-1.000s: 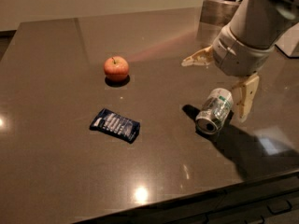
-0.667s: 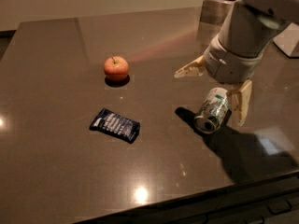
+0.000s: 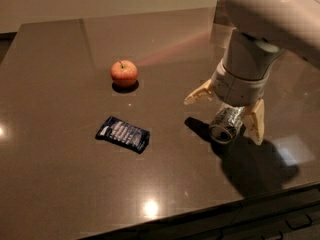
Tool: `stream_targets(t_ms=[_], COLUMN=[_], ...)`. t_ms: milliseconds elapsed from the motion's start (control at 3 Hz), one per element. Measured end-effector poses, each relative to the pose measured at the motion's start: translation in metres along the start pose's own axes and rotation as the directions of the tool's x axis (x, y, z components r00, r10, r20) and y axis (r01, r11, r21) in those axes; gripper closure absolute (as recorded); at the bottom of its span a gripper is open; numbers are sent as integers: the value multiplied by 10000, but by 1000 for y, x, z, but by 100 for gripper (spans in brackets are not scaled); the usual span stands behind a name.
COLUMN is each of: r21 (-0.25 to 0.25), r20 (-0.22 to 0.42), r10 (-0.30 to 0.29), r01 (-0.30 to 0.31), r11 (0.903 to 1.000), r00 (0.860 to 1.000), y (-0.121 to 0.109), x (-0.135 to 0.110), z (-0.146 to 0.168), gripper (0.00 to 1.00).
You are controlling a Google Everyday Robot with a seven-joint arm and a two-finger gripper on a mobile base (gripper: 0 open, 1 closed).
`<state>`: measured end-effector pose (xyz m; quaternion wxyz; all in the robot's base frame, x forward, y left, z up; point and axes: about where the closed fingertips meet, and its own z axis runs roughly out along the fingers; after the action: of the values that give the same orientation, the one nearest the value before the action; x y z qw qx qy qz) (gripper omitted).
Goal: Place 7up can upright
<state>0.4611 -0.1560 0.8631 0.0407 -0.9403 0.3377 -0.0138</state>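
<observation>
The 7up can [image 3: 226,124] lies on its side on the dark table [image 3: 60,64], at the right, its open silver end turned toward the front left. My gripper [image 3: 227,113] is right above it, pointing down. Its two tan fingers are spread wide: one fingertip [image 3: 196,95] is to the can's left and the other [image 3: 255,124] is to its right. The fingers straddle the can without closing on it. The arm's pale wrist hides the can's far end.
A red apple [image 3: 124,73] stands at the middle left of the table. A dark blue snack packet [image 3: 123,134] lies flat in front of it. The table's front edge [image 3: 200,211] runs well below the can.
My gripper has moved down over the can, so that its fingers now straddle it. The can, the apple and the packet have not moved.
</observation>
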Motion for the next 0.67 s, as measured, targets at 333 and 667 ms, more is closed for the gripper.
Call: stream_targets(t_ms=[333,667], r21=[-325,-547], r20=[-30,-69], r10=[-148,-178], r01=[147,174], r11=[9994,9983], r00=[9999,9998], y=[3,4], x=[2,4], z=[13,20], gripper=[0,12])
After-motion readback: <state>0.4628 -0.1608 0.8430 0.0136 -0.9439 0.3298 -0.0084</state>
